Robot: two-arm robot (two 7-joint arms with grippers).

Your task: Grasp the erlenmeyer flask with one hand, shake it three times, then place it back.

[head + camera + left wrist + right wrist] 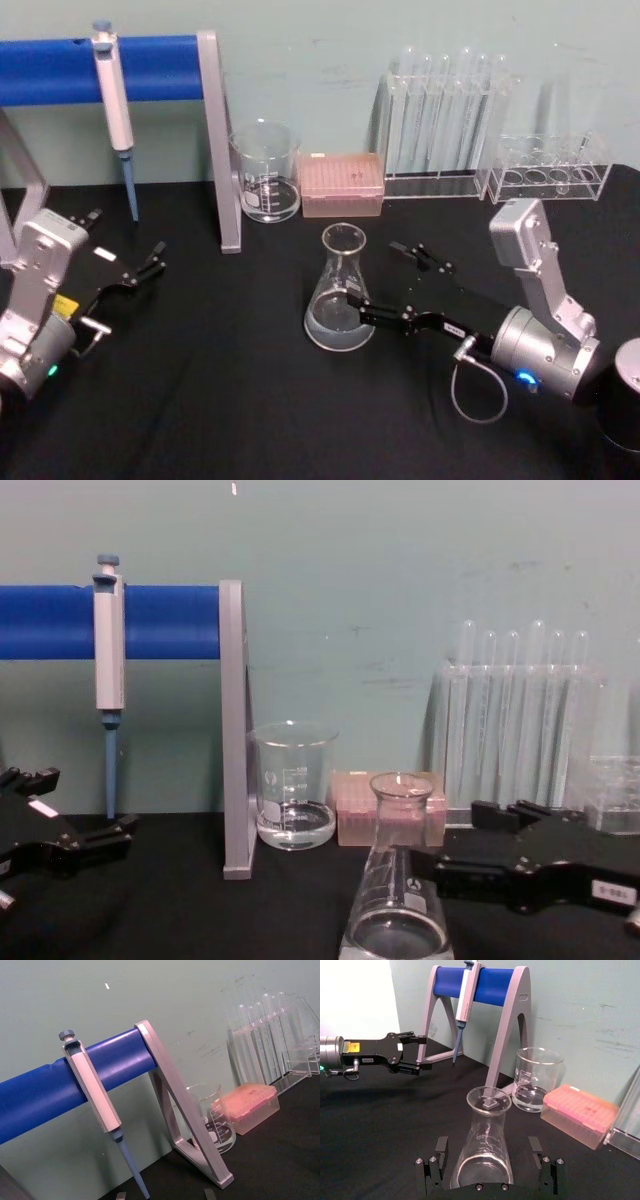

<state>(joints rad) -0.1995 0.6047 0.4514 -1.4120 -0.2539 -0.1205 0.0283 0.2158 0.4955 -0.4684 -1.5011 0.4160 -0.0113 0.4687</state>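
Here, flask [484, 1130] just ahead of open right pincer [487, 1144].

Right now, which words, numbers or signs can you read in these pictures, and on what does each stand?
No text reads clearly.
Beaker: white graduations, too blurred.
Flask: white graduations and a small logo, too small.
Left gripper: yellow and white labels, too small.
Right gripper: white label, blurred.
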